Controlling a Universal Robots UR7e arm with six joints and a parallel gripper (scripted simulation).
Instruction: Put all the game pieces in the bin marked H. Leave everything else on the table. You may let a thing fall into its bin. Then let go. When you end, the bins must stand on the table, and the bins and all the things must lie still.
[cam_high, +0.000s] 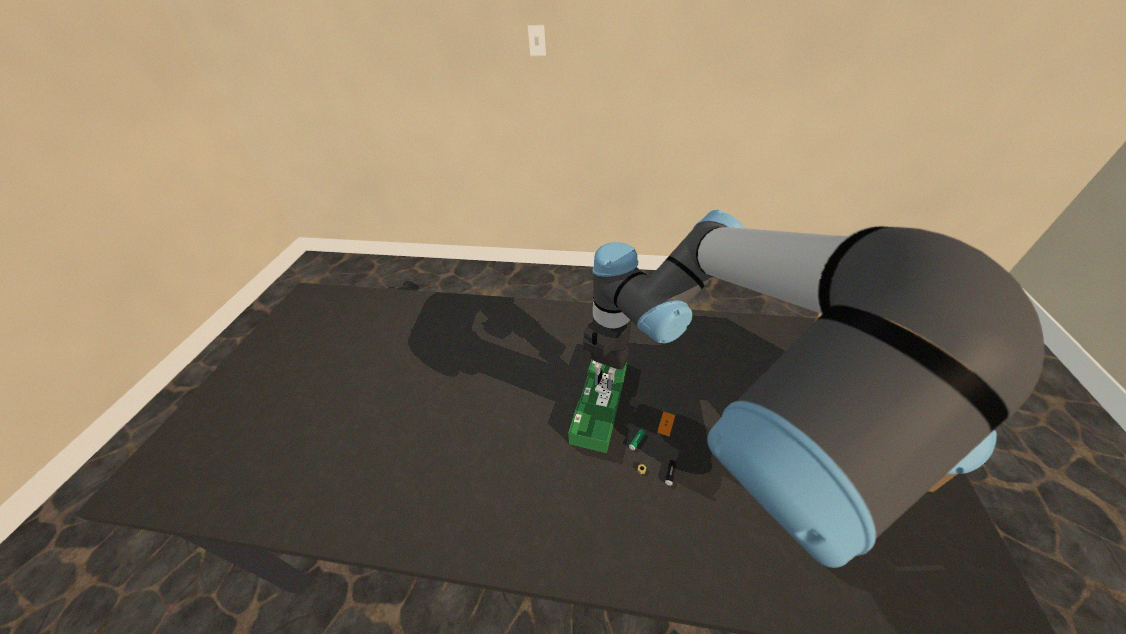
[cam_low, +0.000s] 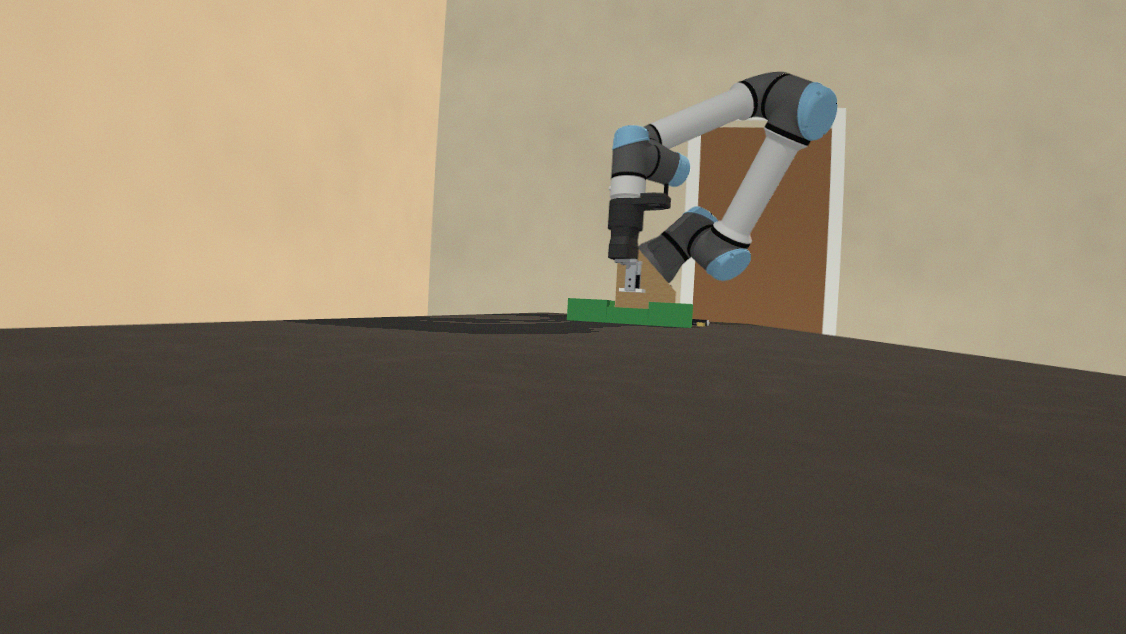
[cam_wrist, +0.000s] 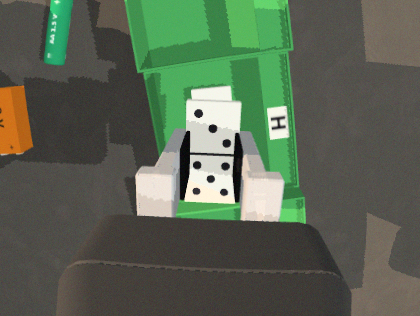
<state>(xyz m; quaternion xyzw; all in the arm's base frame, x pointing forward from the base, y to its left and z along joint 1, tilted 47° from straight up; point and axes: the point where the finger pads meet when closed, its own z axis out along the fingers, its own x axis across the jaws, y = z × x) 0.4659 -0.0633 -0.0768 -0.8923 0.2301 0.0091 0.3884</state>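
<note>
My gripper (cam_high: 604, 381) (cam_low: 631, 288) (cam_wrist: 211, 151) is shut on a white domino (cam_wrist: 213, 120) with black dots. It holds the domino flat above the middle green bin marked H (cam_high: 584, 400) (cam_low: 628, 315) (cam_wrist: 274, 75). In the wrist view the domino's long side runs roughly along the row of bins. A second white domino (cam_high: 602, 400) (cam_wrist: 211, 93) lies in bin H. In the wrist view the held one hides most of it. The gap between the two dominoes is hard to judge.
Two more green bins, one nearer the top camera (cam_high: 590, 439) (cam_wrist: 175, 30) and one farther, adjoin bin H. An orange 9 V battery (cam_high: 666, 423) (cam_wrist: 15, 120), a green AA battery (cam_high: 637, 439) (cam_wrist: 59, 35), a black cylinder (cam_high: 669, 472) and a small yellow ring lie beside the bins.
</note>
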